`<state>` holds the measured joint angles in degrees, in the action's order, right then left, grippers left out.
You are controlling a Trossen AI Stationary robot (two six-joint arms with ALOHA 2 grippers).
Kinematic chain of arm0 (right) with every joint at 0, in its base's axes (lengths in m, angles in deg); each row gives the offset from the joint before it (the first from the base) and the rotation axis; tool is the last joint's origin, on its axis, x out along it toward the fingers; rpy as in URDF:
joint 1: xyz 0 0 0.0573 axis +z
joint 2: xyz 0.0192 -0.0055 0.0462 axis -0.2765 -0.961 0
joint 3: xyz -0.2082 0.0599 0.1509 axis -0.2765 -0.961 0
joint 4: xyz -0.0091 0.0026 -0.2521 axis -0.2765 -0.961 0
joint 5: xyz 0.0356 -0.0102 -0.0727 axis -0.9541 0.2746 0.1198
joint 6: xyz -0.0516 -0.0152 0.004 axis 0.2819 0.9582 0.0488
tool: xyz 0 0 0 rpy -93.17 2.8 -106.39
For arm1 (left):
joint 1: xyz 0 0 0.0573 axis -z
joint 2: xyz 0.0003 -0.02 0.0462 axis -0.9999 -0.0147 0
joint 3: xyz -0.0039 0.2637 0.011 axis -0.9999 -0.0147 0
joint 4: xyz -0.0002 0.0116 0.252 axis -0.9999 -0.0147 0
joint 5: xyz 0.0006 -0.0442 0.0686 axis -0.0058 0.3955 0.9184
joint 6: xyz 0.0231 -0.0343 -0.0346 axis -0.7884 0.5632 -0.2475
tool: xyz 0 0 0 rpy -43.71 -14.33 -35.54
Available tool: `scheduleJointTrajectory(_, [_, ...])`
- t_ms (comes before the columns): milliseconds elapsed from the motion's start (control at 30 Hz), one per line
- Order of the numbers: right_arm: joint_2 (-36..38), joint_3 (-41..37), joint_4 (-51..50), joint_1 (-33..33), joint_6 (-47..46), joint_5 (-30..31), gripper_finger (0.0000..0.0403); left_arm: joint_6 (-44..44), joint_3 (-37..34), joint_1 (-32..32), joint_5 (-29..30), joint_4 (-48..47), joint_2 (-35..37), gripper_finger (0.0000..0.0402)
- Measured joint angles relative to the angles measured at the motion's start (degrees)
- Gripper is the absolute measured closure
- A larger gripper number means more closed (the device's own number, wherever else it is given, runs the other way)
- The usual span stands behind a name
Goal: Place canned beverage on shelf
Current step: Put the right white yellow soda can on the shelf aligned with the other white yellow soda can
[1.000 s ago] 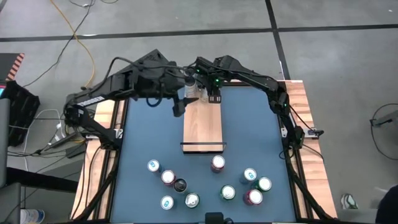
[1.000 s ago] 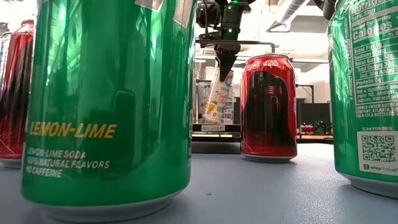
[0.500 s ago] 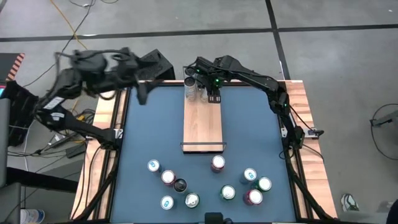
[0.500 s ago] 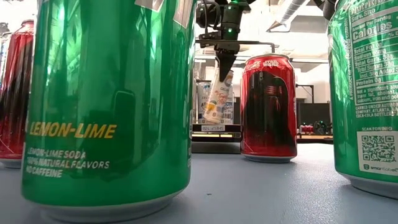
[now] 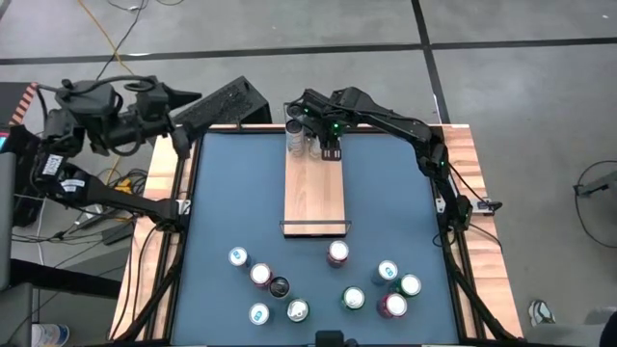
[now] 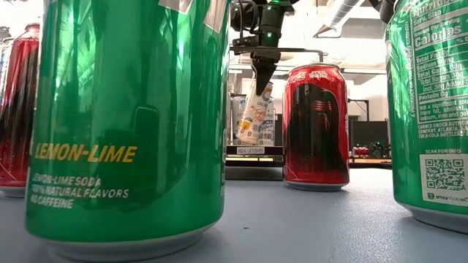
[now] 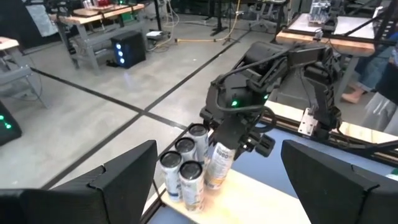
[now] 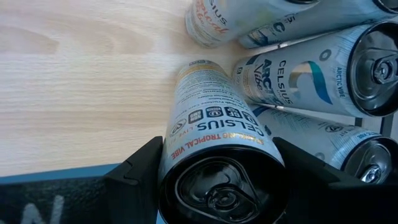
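The right gripper (image 5: 328,145) clamps its fingers around a tilted can (image 8: 217,143) over the shelf (image 5: 314,198), beside four standing cans (image 7: 183,165), while the left gripper (image 5: 178,130) waits wide open and empty off the table.

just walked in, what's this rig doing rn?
Stocking cans. The right gripper has its jaws closed around a tall white can, setting it on the far end of the shelf beside four similar cans already standing there. In the low view the held can looks slightly tilted. The left gripper sits off the table's far left corner, jaws open and empty. About ten more cans wait on the blue table at the near end.
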<state>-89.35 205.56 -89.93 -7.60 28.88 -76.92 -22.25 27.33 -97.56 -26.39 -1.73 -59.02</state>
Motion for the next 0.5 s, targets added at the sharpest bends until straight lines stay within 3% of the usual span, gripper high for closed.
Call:
scheduleJointTrajectory(233, [0.00,0.00,0.02,0.41,0.19,-0.18,0.0163,0.79,0.00,0.00,-0.05,-2.06,0.24,0.0070])
scheduleJointTrajectory(367, [0.00,-0.02,-0.22,0.36,0.21,-4.19,0.0163,0.79,-0.02,0.00,-0.03,-2.54,0.32,0.0070])
scheduleJointTrajectory(500, [0.00,-0.02,-0.15,0.80,0.41,-4.35,0.0159,0.79,-0.02,0.00,-0.03,-3.24,0.28,0.0070])
